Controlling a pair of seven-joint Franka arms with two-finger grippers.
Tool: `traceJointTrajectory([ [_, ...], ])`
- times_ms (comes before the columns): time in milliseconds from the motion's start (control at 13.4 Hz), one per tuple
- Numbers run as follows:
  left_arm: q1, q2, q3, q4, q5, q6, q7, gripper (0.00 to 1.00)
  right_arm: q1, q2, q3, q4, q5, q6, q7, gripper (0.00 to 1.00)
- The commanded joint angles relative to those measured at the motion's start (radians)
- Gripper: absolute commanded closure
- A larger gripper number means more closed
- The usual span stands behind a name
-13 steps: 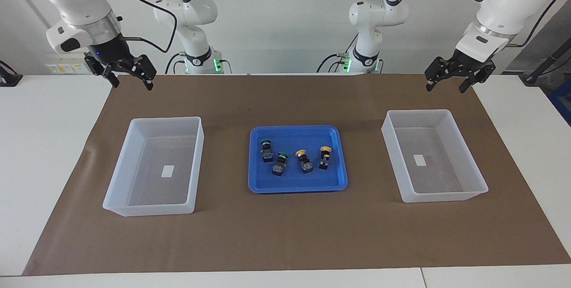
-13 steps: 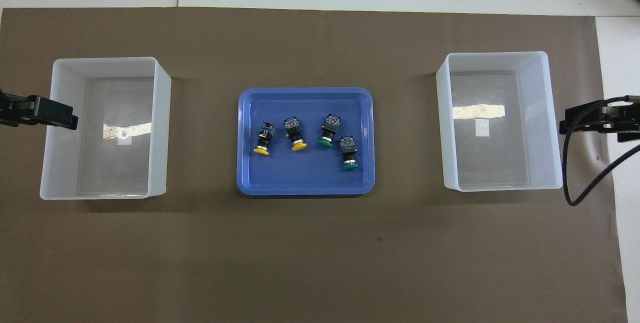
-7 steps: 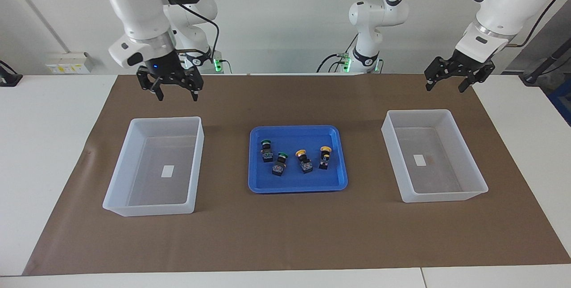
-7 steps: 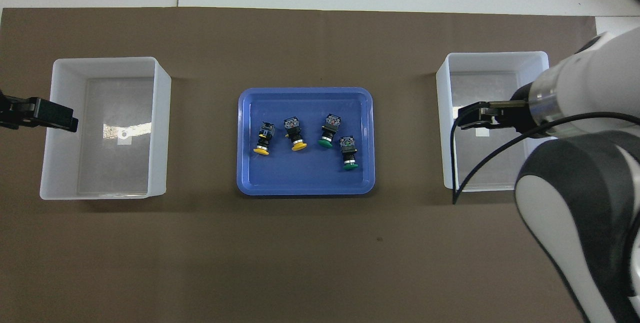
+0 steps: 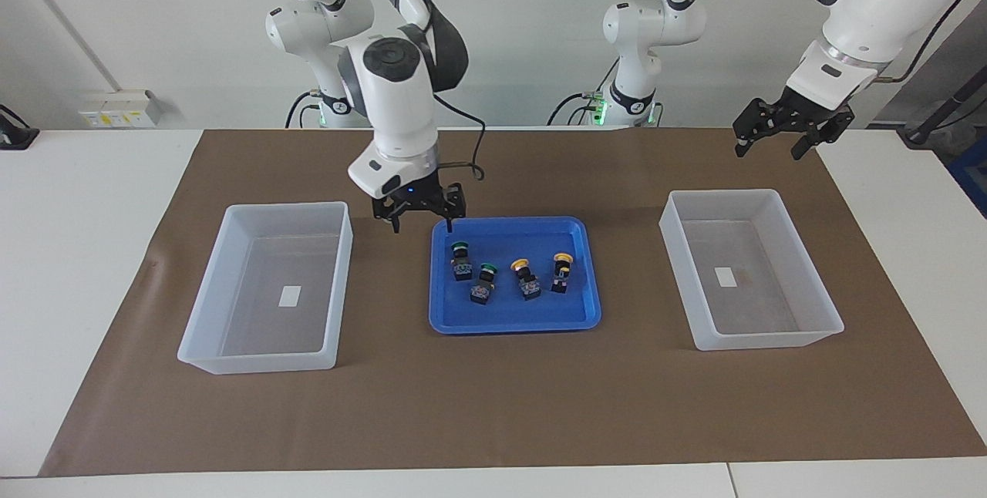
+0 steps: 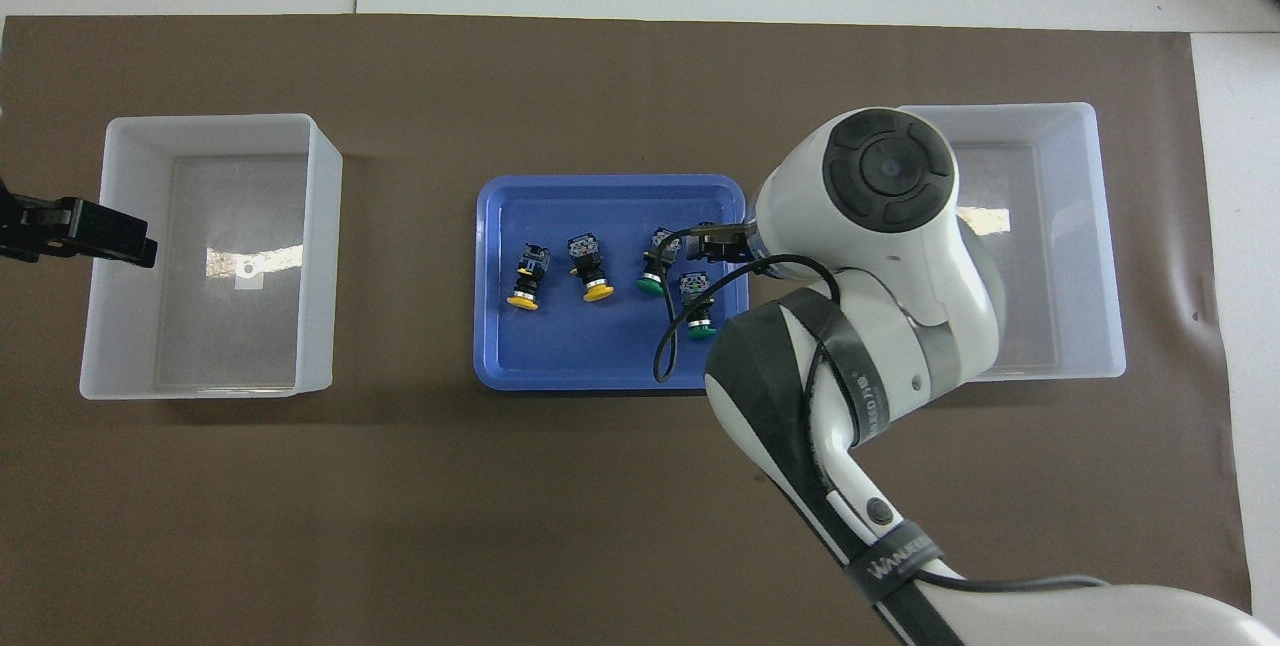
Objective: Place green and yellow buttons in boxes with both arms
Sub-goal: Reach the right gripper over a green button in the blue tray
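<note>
A white-walled room, a brown mat covering the surface (image 5: 493, 405). Two translucent boxes (image 5: 266, 286) (image 5: 748, 267) sat bare at either end, ready to receive. Between them the blue tray (image 5: 514, 321) held all four buttons: two green-capped (image 5: 461, 259) (image 5: 483, 282) toward the right arm's end, two yellow-capped (image 5: 526, 277) (image 5: 562, 271) beside them. The right pincer (image 5: 420, 209) hovered, spread, over the tray's corner, seemingly lining up on a green one. The left pincer (image 5: 775, 134) waited, spread, over its box.

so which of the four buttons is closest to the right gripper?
The green button nearest the robots, at the right arm's end of the row in the blue tray. The right gripper, jaws open, hangs over the tray corner beside it.
</note>
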Motion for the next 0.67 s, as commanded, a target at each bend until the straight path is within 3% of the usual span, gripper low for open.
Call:
traceJointTrajectory([
  [0, -0.006, -0.025, 0.007, -0.024, -0.009, -0.012, -0.005, 0.00, 0.027, -0.014, -0.002, -0.128, 0.001, 0.134, 0.011, 0.00],
  [224, -0.008, -0.025, 0.007, -0.023, -0.008, -0.015, -0.007, 0.00, 0.054, -0.012, -0.002, -0.195, -0.003, 0.197, -0.001, 0.13],
  [449, -0.008, -0.026, 0.006, -0.030, -0.008, -0.008, -0.008, 0.00, 0.073, -0.011, -0.002, -0.224, -0.007, 0.211, -0.020, 0.16],
  [598, -0.009, -0.037, 0.006, -0.046, -0.008, 0.000, -0.005, 0.00, 0.074, -0.009, -0.002, -0.279, -0.012, 0.301, -0.026, 0.18],
])
